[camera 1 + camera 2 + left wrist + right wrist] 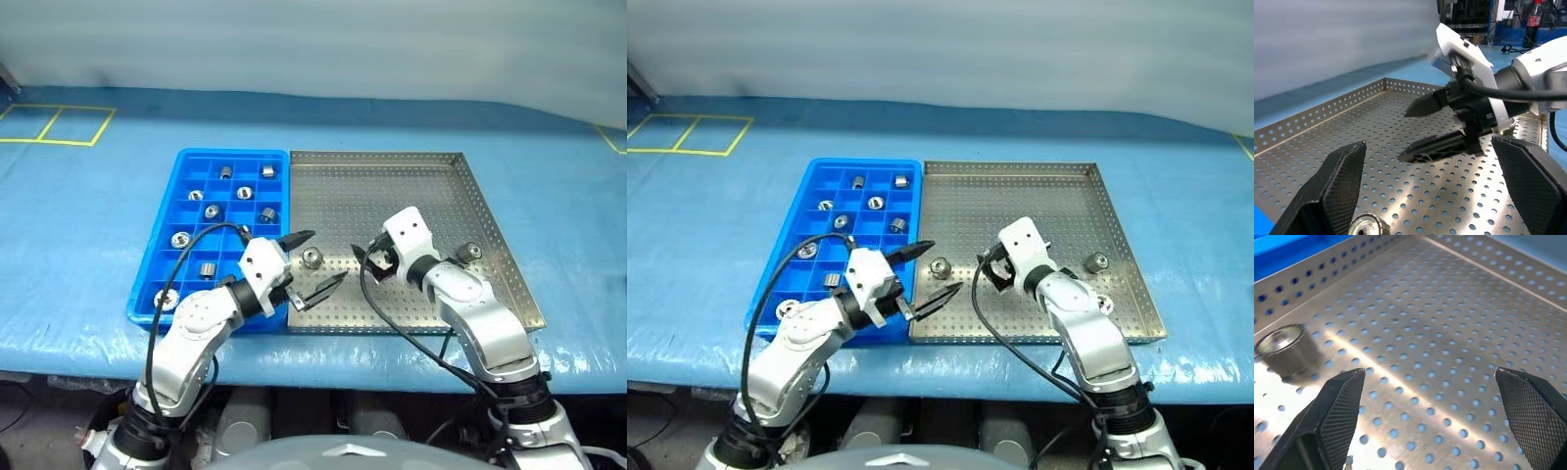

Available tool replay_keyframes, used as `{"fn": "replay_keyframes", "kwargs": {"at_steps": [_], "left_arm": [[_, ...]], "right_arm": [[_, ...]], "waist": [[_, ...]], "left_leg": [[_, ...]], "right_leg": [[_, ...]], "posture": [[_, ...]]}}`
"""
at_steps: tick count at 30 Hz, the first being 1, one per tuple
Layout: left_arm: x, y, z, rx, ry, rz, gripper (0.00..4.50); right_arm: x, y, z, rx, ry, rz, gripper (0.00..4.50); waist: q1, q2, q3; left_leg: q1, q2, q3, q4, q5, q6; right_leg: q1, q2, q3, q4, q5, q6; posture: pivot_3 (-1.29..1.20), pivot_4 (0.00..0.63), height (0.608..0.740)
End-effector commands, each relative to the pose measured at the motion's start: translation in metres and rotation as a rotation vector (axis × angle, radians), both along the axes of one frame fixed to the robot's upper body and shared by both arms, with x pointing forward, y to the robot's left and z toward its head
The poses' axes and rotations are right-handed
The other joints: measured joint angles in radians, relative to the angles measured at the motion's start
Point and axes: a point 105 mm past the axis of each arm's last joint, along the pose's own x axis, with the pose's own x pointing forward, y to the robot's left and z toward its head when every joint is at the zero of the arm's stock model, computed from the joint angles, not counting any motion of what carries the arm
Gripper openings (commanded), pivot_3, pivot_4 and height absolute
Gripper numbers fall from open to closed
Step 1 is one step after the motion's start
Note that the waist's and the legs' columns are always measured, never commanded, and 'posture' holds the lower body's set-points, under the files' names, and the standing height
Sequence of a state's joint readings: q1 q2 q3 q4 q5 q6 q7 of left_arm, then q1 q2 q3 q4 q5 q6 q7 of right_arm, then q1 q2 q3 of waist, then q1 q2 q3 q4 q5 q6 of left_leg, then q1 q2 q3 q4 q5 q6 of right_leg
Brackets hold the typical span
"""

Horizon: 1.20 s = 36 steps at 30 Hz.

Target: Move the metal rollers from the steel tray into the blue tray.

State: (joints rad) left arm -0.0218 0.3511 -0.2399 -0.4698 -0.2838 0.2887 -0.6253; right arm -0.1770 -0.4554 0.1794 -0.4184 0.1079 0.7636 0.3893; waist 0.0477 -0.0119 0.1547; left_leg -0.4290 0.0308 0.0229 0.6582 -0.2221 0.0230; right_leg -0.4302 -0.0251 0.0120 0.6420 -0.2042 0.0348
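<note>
Blue tray (157, 264), centre-left: about 10 metal rollers (212, 211) filed in compartments. Steel tray (431, 186), centre-right: 3 rollers visible, awaiting transfer; 1 roller (312, 258) near its left rim. Left gripper (315, 262) and right gripper (364, 264): both spread wide, empty, flanking that roller, poised low over the steel tray.
</note>
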Motion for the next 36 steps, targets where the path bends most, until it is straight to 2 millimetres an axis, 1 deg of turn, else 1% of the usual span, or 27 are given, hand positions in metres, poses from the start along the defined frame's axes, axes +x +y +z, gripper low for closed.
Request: {"fn": "replay_keyframes", "kwargs": {"at_steps": [1, 3, 6, 7, 10, 12, 17, 19, 22, 27, 31, 34, 36], "left_arm": [[-0.004, 0.012, 0.006, 0.002, -0.010, -0.021, 4.47], [-0.004, 0.019, 0.003, 0.027, 0.002, -0.013, 4.47], [-0.006, 0.030, -0.006, 0.121, 0.020, -0.017, 4.47], [-0.005, 0.035, -0.008, 0.143, 0.018, 0.002, 4.47], [0.000, 0.047, -0.008, 0.169, 0.000, 0.066, 4.47], [0.002, 0.051, -0.008, 0.176, -0.005, 0.094, 4.47], [0.001, 0.053, -0.010, 0.171, 0.005, 0.106, 4.47], [0.001, 0.053, -0.010, 0.167, 0.009, 0.108, 4.47], [0.000, 0.053, -0.010, 0.161, 0.012, 0.109, 4.47], [0.000, 0.053, -0.009, 0.152, 0.011, 0.111, 4.47], [-0.001, 0.051, -0.008, 0.146, 0.010, 0.108, 4.47], [-0.001, 0.051, -0.008, 0.143, 0.009, 0.107, 4.50], [0.000, 0.051, -0.007, 0.141, 0.006, 0.113, 4.50]], "right_arm": [[-0.011, 0.016, 0.006, 0.019, 0.007, 0.142, 4.50], [-0.013, 0.018, 0.003, 0.026, 0.026, 0.170, 4.50], [-0.008, 0.022, 0.001, 0.039, 0.024, 0.174, 4.50], [-0.007, 0.025, 0.000, 0.045, 0.024, 0.180, 4.50], [-0.004, 0.033, -0.002, 0.066, 0.026, 0.196, 4.50], [-0.003, 0.038, -0.004, 0.072, 0.035, 0.215, 4.50], [-0.012, 0.055, -0.013, 0.076, 0.087, 0.327, 4.50], [-0.011, 0.059, -0.014, 0.080, 0.089, 0.341, 4.50], [-0.003, 0.060, -0.013, 0.079, 0.073, 0.325, 4.50], [0.015, 0.054, -0.013, 0.080, 0.044, 0.238, 4.50], [0.021, 0.051, -0.019, 0.074, 0.069, 0.196, 4.50], [0.023, 0.051, -0.023, 0.068, 0.078, 0.190, 3.84], [0.022, 0.053, -0.023, 0.077, 0.079, 0.198, 3.22]], "waist": [[0.000, 0.000, 0.000], [0.000, 0.000, 0.000], [0.000, -0.001, 0.000], [0.002, -0.001, 0.000], [0.010, -0.001, 0.001], [0.016, -0.001, 0.001], [0.038, -0.001, 0.001], [0.043, -0.001, 0.001], [0.046, -0.001, 0.001], [0.050, -0.001, 0.001], [0.053, -0.001, 0.001], [0.052, -0.001, 0.001], [0.052, 0.000, 0.001]], "left_leg": [[0.000, 0.000, 0.000, 0.000, 0.000, 0.000], [0.000, 0.000, 0.000, 0.000, 0.000, 0.000], [0.000, 0.000, 0.000, 0.000, 0.000, 0.000], [0.000, 0.000, 0.000, 0.000, 0.000, 0.000], [0.000, 0.001, 0.000, 0.001, 0.000, 0.000], [0.000, 0.002, 0.001, 0.001, 0.000, 0.000], [0.000, 0.005, 0.001, 0.000, 0.000, 0.000], [0.000, 0.005, 0.000, 0.000, 0.000, 0.000], [0.000, 0.005, 0.001, 0.001, 0.000, 0.000], [0.000, 0.005, 0.001, 0.001, 0.000, 0.000], [-0.001, 0.005, 0.001, 0.000, 0.000, 0.000], [-0.001, 0.005, 0.001, 0.000, 0.000, 0.000], [0.000, 0.005, 0.001, 0.000, 0.000, 0.000]], "right_leg": [[0.000, 0.000, 0.000, 0.000, 0.000, 0.000], [0.000, 0.000, 0.000, 0.000, 0.000, 0.000], [0.000, 0.000, 0.000, 0.000, 0.000, 0.000], [0.000, 0.000, 0.000, 0.000, 0.000, 0.000], [0.000, 0.000, 0.000, 0.000, 0.000, 0.000], [0.000, 0.000, -0.001, 0.000, 0.000, 0.000], [0.000, 0.000, -0.001, 0.000, 0.000, 0.000], [0.000, 0.000, -0.001, 0.000, 0.000, 0.000], [0.000, 0.000, -0.001, 0.000, 0.000, 0.000], [0.000, 0.000, -0.001, 0.000, 0.000, 0.000], [0.000, 0.000, -0.001, 0.000, 0.000, 0.000], [0.000, 0.000, -0.001, 0.000, 0.000, 0.000], [0.000, 0.000, -0.001, 0.000, 0.000, 0.000]], "posture": [[0.20, 0.150, 0.740], [0.20, 0.150, 0.740], [0.20, 0.150, 0.740], [0.24, 0.150, 0.740], [0.24, 0.150, 0.740], [0.26, 0.150, 0.740], [0.28, 0.150, 0.740], [0.28, 0.150, 0.740], [0.28, 0.150, 0.740], [0.29, 0.150, 0.740], [0.29, 0.150, 0.740], [0.29, 0.150, 0.740], [0.29, 0.150, 0.740]]}}
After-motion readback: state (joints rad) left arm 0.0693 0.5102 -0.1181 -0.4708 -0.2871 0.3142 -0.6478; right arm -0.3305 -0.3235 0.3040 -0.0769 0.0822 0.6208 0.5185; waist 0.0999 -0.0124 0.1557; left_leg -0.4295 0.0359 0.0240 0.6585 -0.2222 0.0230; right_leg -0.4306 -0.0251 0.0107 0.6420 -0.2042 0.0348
